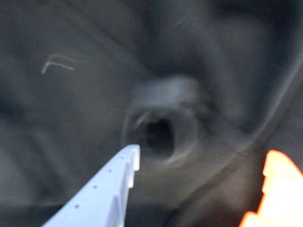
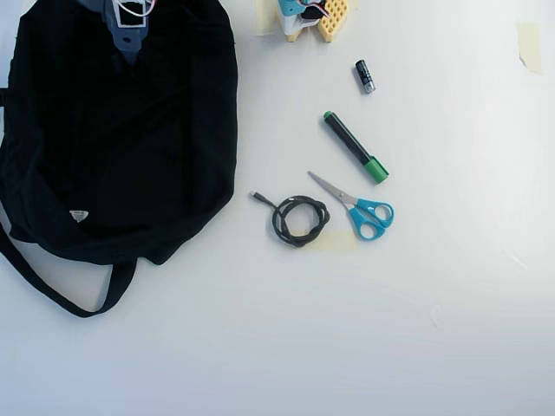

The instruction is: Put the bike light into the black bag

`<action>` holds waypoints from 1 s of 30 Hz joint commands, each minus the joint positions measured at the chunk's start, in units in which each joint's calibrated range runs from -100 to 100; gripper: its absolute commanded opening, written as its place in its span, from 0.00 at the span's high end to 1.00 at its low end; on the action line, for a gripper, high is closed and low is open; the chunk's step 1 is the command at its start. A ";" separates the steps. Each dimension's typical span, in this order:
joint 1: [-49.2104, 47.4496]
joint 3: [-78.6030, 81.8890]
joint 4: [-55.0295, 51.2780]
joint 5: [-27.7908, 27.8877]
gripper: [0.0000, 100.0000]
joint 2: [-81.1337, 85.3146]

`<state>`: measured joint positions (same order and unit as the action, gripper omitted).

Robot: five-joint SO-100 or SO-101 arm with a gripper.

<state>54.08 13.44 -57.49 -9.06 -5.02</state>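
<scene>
The black bag (image 2: 121, 130) lies at the left of the white table in the overhead view, and its dark fabric (image 1: 71, 118) fills the wrist view. My arm reaches over the bag's top edge, and my gripper (image 1: 203, 156) is open, with its blue finger (image 1: 109, 189) and orange finger (image 1: 279, 184) wide apart. On the fabric just beyond the fingertips lies a blurred dark lump with a loop, apparently the bike light (image 1: 163, 118). Nothing sits between the fingers. The overhead view does not show the bike light.
To the right of the bag lie a coiled black cable (image 2: 299, 218), blue-handled scissors (image 2: 360, 208), a green-capped marker (image 2: 354, 146) and a small black battery (image 2: 364, 76). The bag's strap (image 2: 61, 295) loops out at the lower left. The yellow fingers of another arm's gripper show at the top edge.
</scene>
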 commanded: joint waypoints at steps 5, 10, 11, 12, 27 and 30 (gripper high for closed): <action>-21.62 -0.95 -6.50 0.51 0.66 28.59; -47.57 -0.86 -3.75 0.62 0.74 30.00; -49.96 -0.86 -3.83 0.46 0.86 30.00; -51.53 -0.77 -3.92 0.09 0.96 30.09; -55.42 28.07 -12.10 -2.32 0.98 59.88; -56.32 39.84 -7.71 -2.32 0.98 68.26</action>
<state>-0.88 44.18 -68.66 -11.16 55.75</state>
